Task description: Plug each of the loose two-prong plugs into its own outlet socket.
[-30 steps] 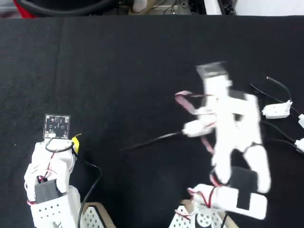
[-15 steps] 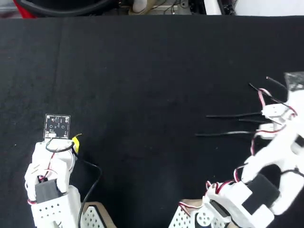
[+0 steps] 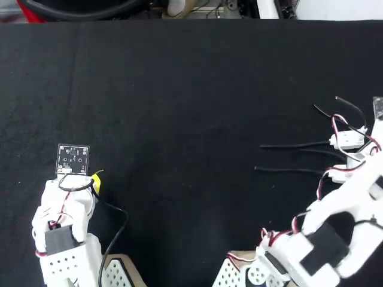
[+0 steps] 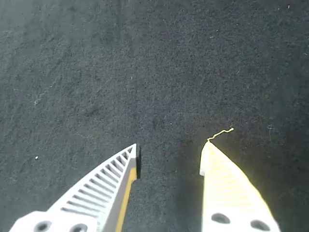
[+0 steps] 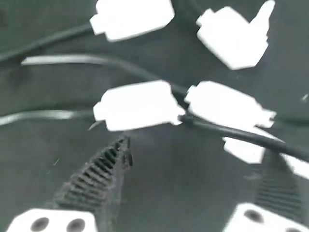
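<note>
Several white two-prong plugs lie bunched at the table's right edge, among them one plug (image 5: 137,105) with a black cord and another plug (image 5: 224,104) touching it. In the high view a white plug (image 3: 349,140) shows there, with black cords (image 3: 293,145) trailing left. My right gripper (image 5: 198,150) hovers open just above this bunch, nothing between its fingers. My left gripper (image 4: 171,147) is open over bare black cloth near the front left; one fingertip (image 4: 207,147) trails a thin yellow thread. Which white pieces are sockets I cannot tell.
The table (image 3: 191,89) is covered in black cloth. The left arm (image 3: 63,227) stands at the front left with a small square circuit board (image 3: 72,158) at its tip. The right arm (image 3: 335,227) leans toward the right edge. Room clutter lines the far edge.
The right arm has swung from the table's middle to the right edge, taking a white plug and its black cord along. The left arm has not moved.
</note>
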You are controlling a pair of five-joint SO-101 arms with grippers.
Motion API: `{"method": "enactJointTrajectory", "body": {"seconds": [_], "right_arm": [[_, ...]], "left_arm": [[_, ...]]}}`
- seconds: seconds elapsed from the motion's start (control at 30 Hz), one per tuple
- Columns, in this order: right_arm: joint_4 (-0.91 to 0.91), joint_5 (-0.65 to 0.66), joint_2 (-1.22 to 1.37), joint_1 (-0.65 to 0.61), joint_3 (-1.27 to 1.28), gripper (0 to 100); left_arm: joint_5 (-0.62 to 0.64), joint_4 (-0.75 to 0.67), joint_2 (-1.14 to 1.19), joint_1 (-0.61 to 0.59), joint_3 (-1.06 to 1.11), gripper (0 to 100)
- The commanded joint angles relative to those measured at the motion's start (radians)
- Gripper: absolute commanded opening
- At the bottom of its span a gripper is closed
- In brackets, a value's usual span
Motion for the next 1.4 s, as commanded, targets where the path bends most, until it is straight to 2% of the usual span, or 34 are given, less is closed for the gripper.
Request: {"method": "enactJointTrajectory", "body": {"seconds": [0.0, 0.07, 0.17, 0.27, 0.33, 0.47, 0.63, 0.8, 0.87, 1.03, 1.13, 1.23, 1.37], "right_arm": [[0.242, -0.012, -0.185, 0.012, -0.041, 43.4], [0.354, -0.011, -0.263, 0.011, -0.036, 37.1], [0.485, -0.009, -0.360, 0.009, -0.036, 22.4], [0.529, -0.009, -0.433, 0.009, -0.021, 8.6], [0.526, -0.009, -0.473, 0.009, 0.031, 4.4], [0.446, -0.008, -0.545, -0.026, 0.173, 4.0], [0.129, -0.008, -0.700, -0.115, 0.499, 3.9], [-0.155, -0.008, -0.983, -0.221, 0.871, 3.8], [-0.210, -0.008, -1.125, -0.270, 0.998, 3.8], [-0.218, -0.018, -1.512, -0.408, 1.254, 3.8], [-0.060, -0.071, -1.698, -0.483, 1.247, 3.8], [0.063, -0.164, -1.715, -0.618, 1.251, 4.1], [0.195, -0.316, -1.672, -0.878, 1.254, 4.0]], "left_arm": [[-0.003, -0.006, -0.006, -0.002, -0.008, 22], [-0.003, -0.006, -0.006, -0.002, -0.008, 22], [-0.003, -0.006, -0.006, -0.002, -0.008, 22], [-0.003, -0.006, -0.006, -0.002, -0.010, 21], [0.000, -0.005, -0.006, -0.002, -0.013, 21], [0.002, -0.002, -0.008, -0.001, -0.015, 21], [0.005, -0.002, -0.008, -0.001, -0.019, 21], [0.021, 0.005, -0.008, 0.013, -0.054, 5], [0.018, 0.038, -0.008, 0.048, -0.065, 3], [0.023, 0.054, -0.008, 0.101, -0.065, 3], [0.023, 0.057, -0.008, 0.107, -0.065, 3], [0.025, 0.058, -0.008, 0.108, -0.073, 3], [0.078, 0.060, -0.008, 0.130, -0.076, 3]]}}
